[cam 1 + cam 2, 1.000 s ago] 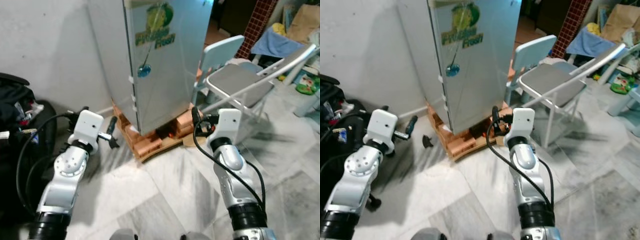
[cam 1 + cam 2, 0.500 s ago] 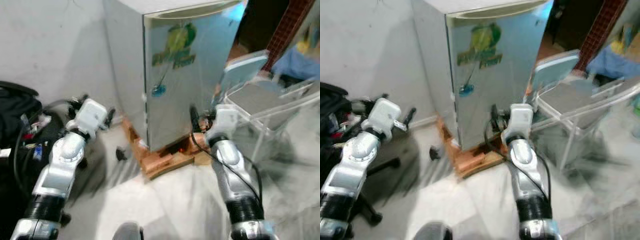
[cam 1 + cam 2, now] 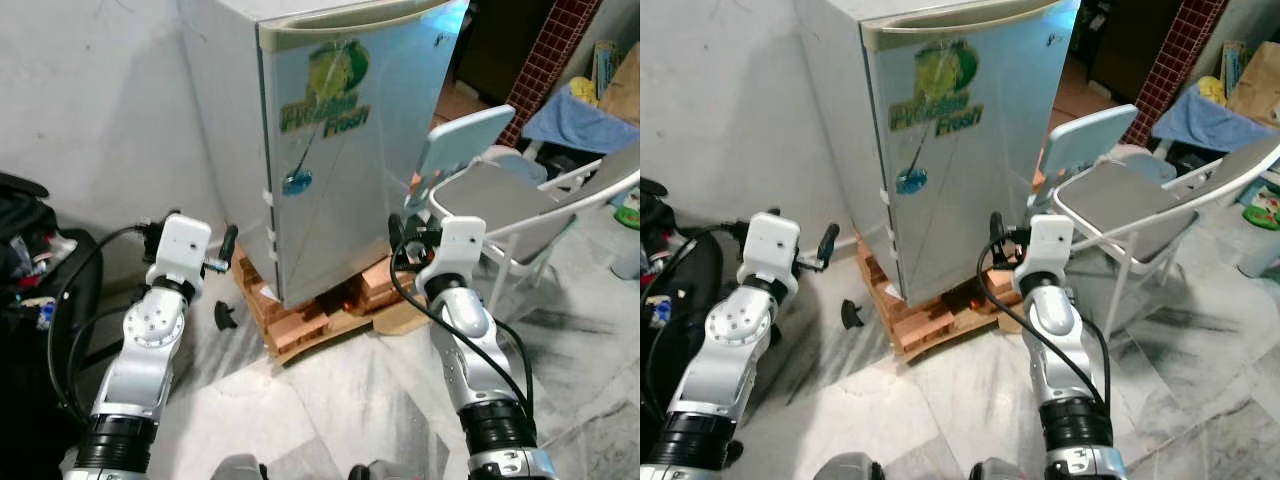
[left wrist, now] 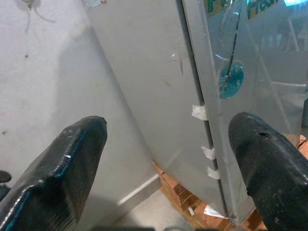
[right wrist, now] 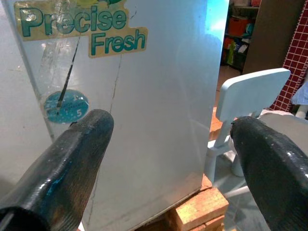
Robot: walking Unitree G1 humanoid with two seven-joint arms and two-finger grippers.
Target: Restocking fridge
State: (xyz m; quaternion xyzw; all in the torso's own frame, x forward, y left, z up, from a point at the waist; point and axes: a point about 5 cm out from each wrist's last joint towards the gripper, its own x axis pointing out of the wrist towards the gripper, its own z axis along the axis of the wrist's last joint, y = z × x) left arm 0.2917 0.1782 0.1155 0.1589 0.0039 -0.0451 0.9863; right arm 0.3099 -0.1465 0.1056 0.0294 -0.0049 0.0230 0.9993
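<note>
The small silver fridge (image 3: 340,150) stands shut on a low wooden pallet (image 3: 310,320), its back to the white wall (image 3: 90,100); a folding chair (image 3: 520,200) and a pale blue child's chair (image 3: 465,140) crowd its right side, a black bag (image 3: 25,250) sits left, and bare marble floor (image 3: 330,410) lies open in front; the left hand (image 4: 168,159) hovers wide open near the fridge's left front corner, holding nothing; the right hand (image 5: 168,159), also spread and empty, faces the door's "Precise Fresh" sticker (image 5: 82,33).
</note>
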